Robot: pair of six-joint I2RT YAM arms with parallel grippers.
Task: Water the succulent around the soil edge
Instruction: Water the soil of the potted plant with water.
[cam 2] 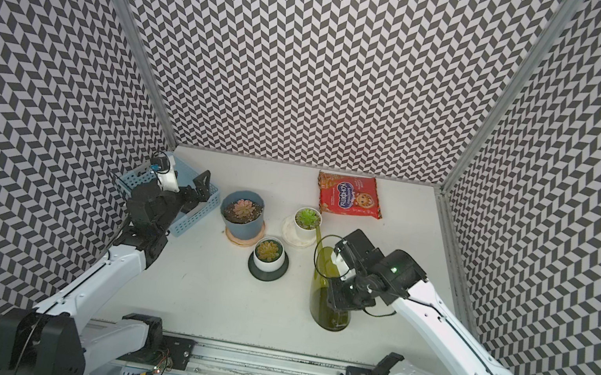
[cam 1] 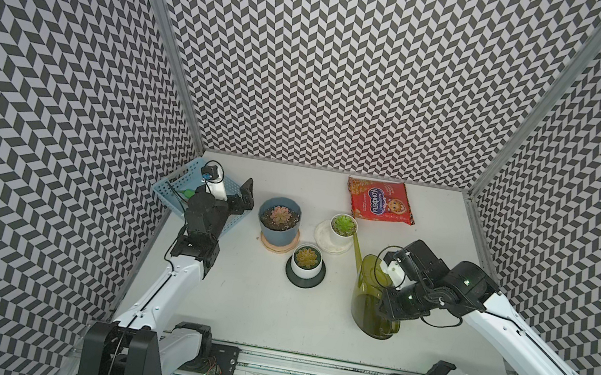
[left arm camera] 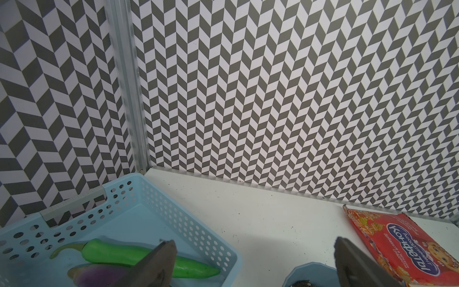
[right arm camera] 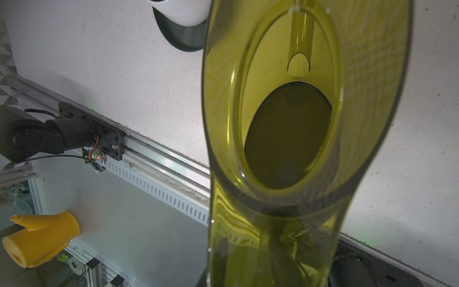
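A translucent olive-green watering can (cam 1: 373, 312) is held tilted above the right of the table, with water in its base (right arm camera: 285, 134). My right gripper (cam 1: 390, 294) is shut on its handle side; the fingers show only dimly through the plastic. The long spout (cam 1: 357, 247) ends beside the rim of a white pot with a green succulent (cam 1: 344, 224) on a white saucer. A pinkish succulent in a blue pot (cam 1: 279, 216) and a yellowish succulent in a white pot (cam 1: 307, 257) on a black saucer stand to the left. My left gripper (cam 1: 245, 196) hangs open with nothing in it, between the basket and the blue pot.
A light blue basket (cam 1: 175, 188) at the back left holds a green pepper (left arm camera: 139, 256) and a purple eggplant (left arm camera: 99, 275). A red sweets packet (cam 1: 379, 201) lies at the back wall. Patterned walls close three sides; a metal rail (cam 1: 302, 366) runs along the front.
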